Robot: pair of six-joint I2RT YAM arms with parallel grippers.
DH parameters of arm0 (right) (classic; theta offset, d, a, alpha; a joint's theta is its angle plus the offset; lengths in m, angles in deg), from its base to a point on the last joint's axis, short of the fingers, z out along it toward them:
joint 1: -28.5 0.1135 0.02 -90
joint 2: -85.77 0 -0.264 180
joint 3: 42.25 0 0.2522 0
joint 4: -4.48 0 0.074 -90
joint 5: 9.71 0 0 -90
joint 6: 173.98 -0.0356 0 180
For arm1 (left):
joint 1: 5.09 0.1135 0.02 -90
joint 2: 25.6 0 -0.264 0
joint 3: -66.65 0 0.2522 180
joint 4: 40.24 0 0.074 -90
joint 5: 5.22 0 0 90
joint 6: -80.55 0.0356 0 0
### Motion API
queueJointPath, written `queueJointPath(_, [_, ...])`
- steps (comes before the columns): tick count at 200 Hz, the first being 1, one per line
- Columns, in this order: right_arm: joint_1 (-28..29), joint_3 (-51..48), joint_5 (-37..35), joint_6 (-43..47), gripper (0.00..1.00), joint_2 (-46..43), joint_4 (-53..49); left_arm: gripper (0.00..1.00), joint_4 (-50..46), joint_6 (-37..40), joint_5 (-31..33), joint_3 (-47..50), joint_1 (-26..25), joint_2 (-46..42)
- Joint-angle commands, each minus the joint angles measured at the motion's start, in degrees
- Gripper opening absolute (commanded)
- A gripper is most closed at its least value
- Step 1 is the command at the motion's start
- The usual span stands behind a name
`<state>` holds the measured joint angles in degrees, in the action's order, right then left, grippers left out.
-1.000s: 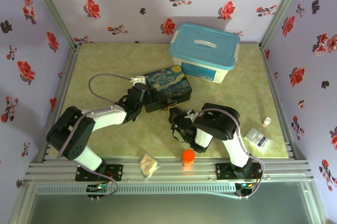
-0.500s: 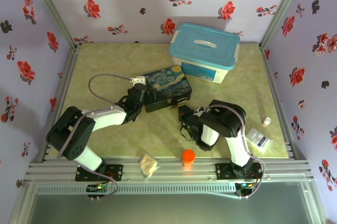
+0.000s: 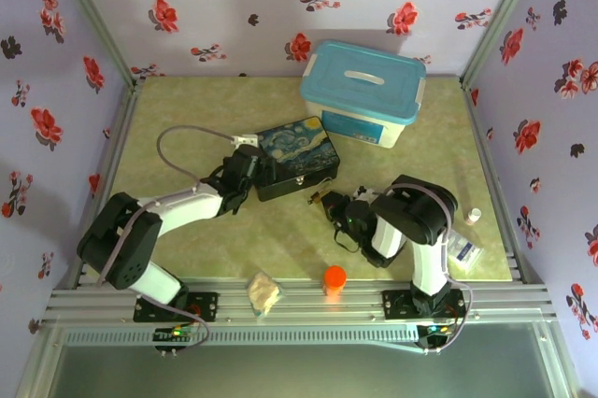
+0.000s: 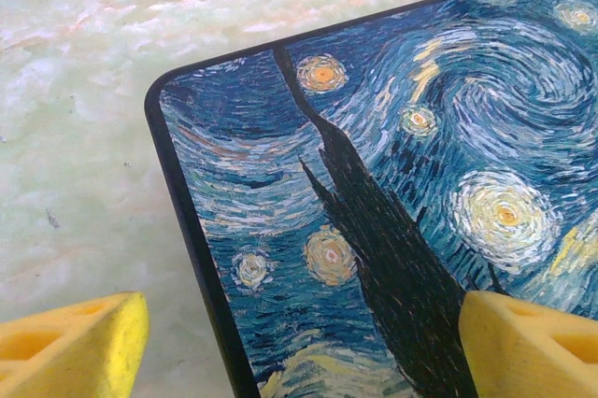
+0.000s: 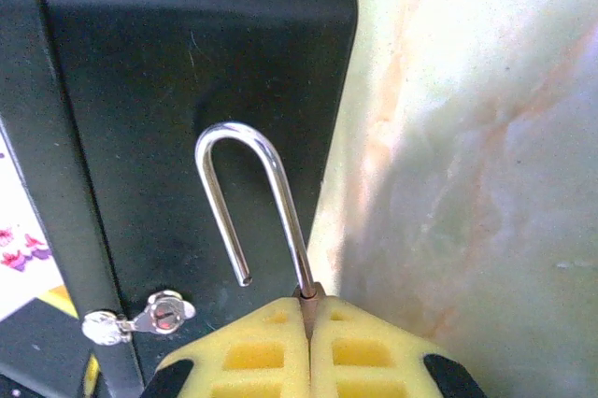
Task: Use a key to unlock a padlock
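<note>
From above, the left gripper sits at the painted box's left end, and the right gripper lies just off its front right corner. In the left wrist view the jaws stand apart over the lid's corner. In the right wrist view the jaws are clamped on the padlock, its shackle's one end free, beside the box's dark wall.

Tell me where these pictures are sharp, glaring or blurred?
Right wrist: the padlock shackle is crisp with bright glints, the table beside it washed out; left wrist: the painted box is sharp, the yellow fingertips soft; top external: even light, faint shadows.
</note>
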<state>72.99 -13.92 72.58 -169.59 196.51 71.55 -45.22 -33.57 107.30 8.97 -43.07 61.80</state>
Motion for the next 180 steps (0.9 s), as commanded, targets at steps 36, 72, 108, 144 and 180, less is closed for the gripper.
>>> queueJointPath(36, [-3.5, 1.9, 8.6, 16.0, 0.0, -9.3, -42.0, 0.92, -11.6, 3.0, 0.4, -3.0, 0.1, -2.6])
queueJointPath(72, [-6.1, 6.4, 10.9, 25.4, 0.0, -17.5, -62.5, 0.94, -11.8, 2.3, 0.0, -1.8, 0.1, -5.8])
queueJointPath(108, [-12.0, 10.4, 16.7, 37.1, 0.0, -22.2, -79.1, 0.99, -13.3, 2.0, -1.3, -1.5, 0.1, -9.2])
queueJointPath(144, [-15.1, 12.8, 17.2, 44.3, 0.0, -26.2, -89.2, 1.0, -13.6, 0.8, -2.9, 0.0, 0.1, -13.4])
queueJointPath(180, [-15.2, 12.9, 19.3, 43.9, 0.09, -30.4, -86.6, 0.95, -12.8, -1.6, -6.8, 3.4, -0.3, -17.0])
